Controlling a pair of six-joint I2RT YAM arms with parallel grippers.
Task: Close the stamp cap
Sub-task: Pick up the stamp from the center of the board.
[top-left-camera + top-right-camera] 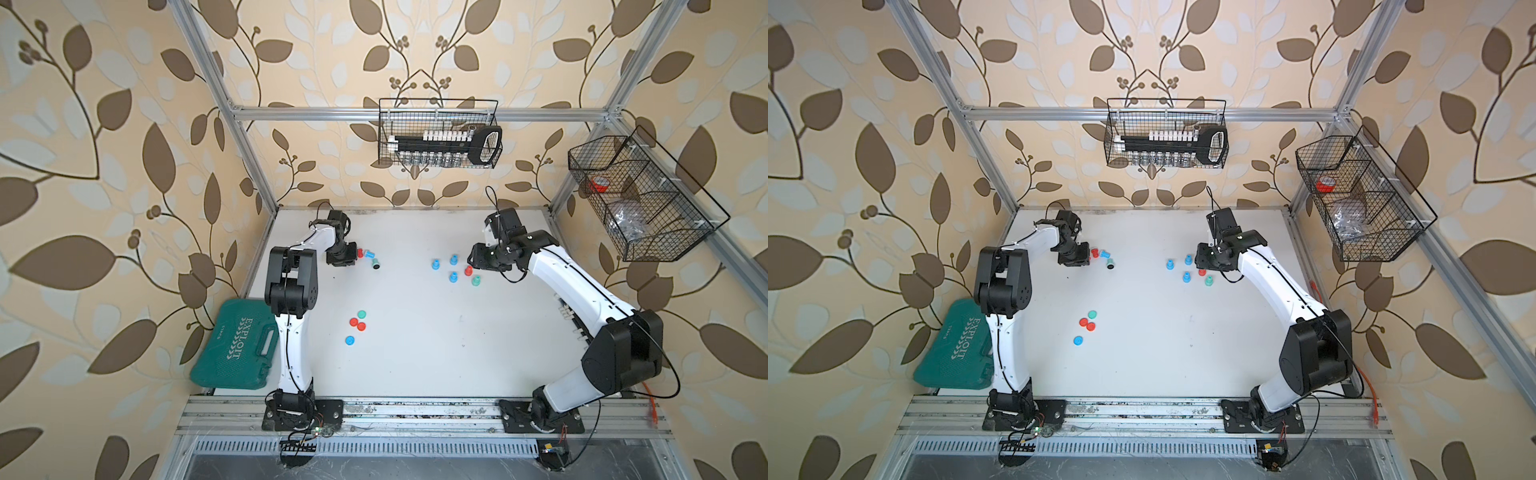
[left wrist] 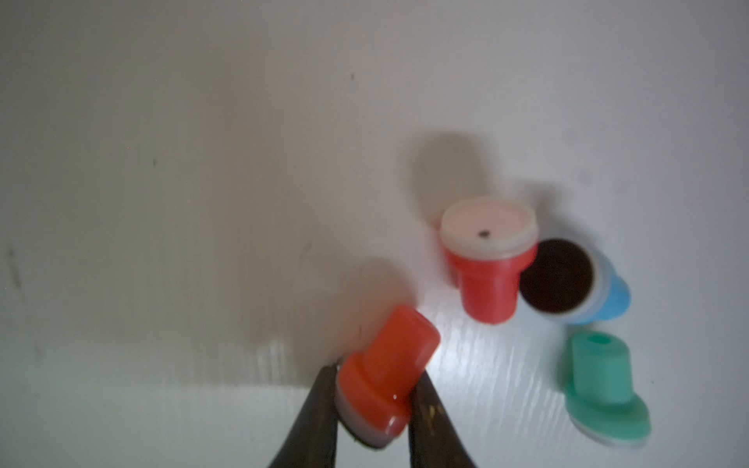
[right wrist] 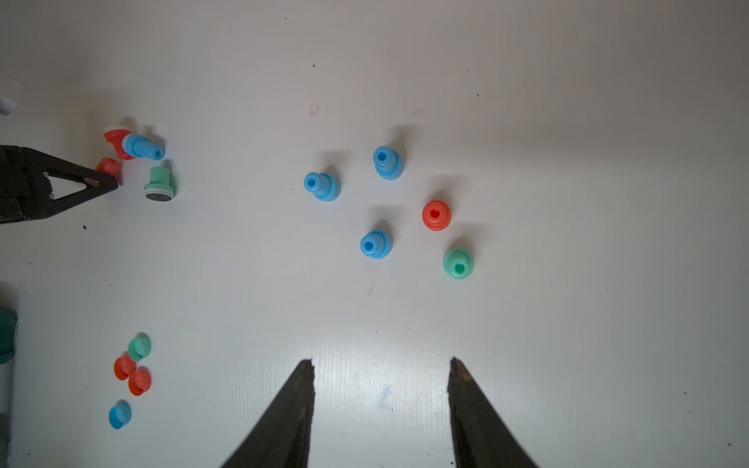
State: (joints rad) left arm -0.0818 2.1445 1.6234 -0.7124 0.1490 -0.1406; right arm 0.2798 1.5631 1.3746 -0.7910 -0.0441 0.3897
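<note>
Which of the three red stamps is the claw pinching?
The red stamp gripped by the left claw. The white-faced red stamp rests free, touching the blue stamp; the upright red stamp stands untouched, far away.

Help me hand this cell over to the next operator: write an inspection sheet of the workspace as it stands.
Surface: white table, faint marks, nothing spilled.
Job's things: red stamp gripped; second red stamp, blue stamp and green stamp uncapped beside it; five stamps upright near the right arm; four loose caps.
Clutter: green tool case by the left arm.
Grippers: left gripper jaws shut on the red stamp; right gripper jaws open, empty.
Cables: black leads along both arms; orange cable by the right base.
Surroundings: aluminium frame; two wire baskets on it; leaf wallpaper.
</note>
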